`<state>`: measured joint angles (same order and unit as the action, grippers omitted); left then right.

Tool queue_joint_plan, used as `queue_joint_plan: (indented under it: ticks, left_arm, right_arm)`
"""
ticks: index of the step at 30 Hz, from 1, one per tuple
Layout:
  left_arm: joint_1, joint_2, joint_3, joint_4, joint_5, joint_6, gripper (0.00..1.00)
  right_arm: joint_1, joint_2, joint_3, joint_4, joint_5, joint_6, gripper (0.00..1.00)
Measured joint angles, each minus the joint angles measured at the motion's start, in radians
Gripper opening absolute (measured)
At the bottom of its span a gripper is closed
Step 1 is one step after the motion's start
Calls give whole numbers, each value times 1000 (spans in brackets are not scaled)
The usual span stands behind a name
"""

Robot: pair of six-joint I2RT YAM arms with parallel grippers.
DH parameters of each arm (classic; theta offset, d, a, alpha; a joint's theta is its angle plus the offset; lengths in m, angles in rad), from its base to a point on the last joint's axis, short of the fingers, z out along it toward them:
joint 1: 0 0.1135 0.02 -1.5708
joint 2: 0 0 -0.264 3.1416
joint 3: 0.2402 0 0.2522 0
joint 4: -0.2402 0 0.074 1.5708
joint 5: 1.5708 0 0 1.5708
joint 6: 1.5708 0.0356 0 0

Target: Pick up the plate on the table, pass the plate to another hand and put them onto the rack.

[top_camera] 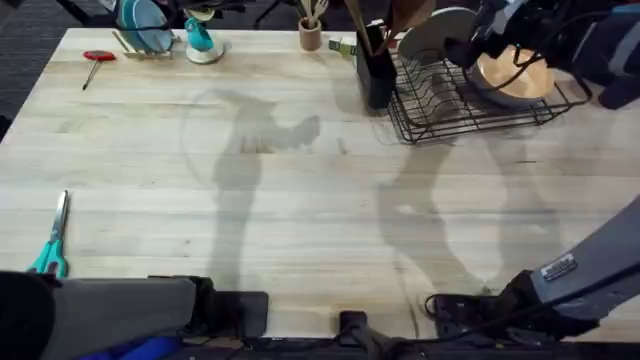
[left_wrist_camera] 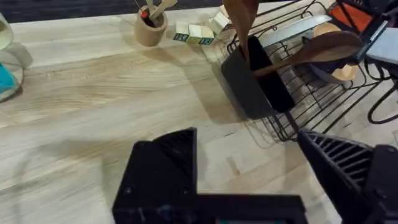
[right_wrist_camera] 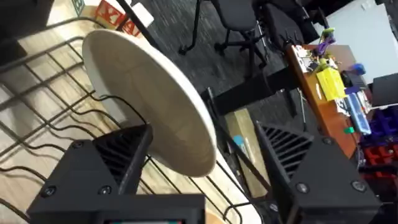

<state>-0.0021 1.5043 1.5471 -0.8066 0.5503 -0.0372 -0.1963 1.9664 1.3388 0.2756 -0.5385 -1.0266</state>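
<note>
The pale grey-white plate (top_camera: 437,30) (right_wrist_camera: 155,106) stands on edge among the tines of the black wire rack (top_camera: 470,110) (left_wrist_camera: 323,93) at the table's far right. My right gripper (top_camera: 480,45) (right_wrist_camera: 205,168) hovers over the rack, open. The plate's lower edge sits in the wide gap next to one of the fingers (right_wrist_camera: 118,162), and I cannot tell if they touch. Over the light wood table (top_camera: 300,180), my left gripper (left_wrist_camera: 255,180) is open and holds nothing, looking towards the rack from the near side.
Peach plates (top_camera: 515,75) lie in the rack's right half. A black utensil holder (top_camera: 375,70) with wooden spoons hangs on its left end. A small cup (top_camera: 310,38), blocks (top_camera: 342,45), teal plates (top_camera: 145,25), a red screwdriver (top_camera: 97,58) and teal scissors (top_camera: 50,245) lie around the edges.
</note>
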Motion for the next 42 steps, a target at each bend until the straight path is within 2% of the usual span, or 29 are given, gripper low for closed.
queue_joint_plan:
  ticks: [5,16,21,27,32,36,42]
  left_arm:
    - [0,0,0,0,0,0,993]
    - [0,0,0,0,0,0,994]
    - [0,0,0,0,0,0,994]
    - [0,0,0,12,-2,10,994]
    - [0,0,0,20,-56,21,995]
    - [0,0,0,36,-105,24,995]
    - [0,0,0,57,-132,26,995]
  right_arm:
    - [0,-37,0,-4,0,58,995]
    - [0,-213,0,-4,37,238,995]
    - [1,-301,0,-64,46,313,995]
    - [8,-470,0,-318,53,346,995]
    - [11,-607,1,-584,53,380,995]
    - [11,-693,1,-687,81,484,995]
    - [11,-815,1,-805,208,716,995]
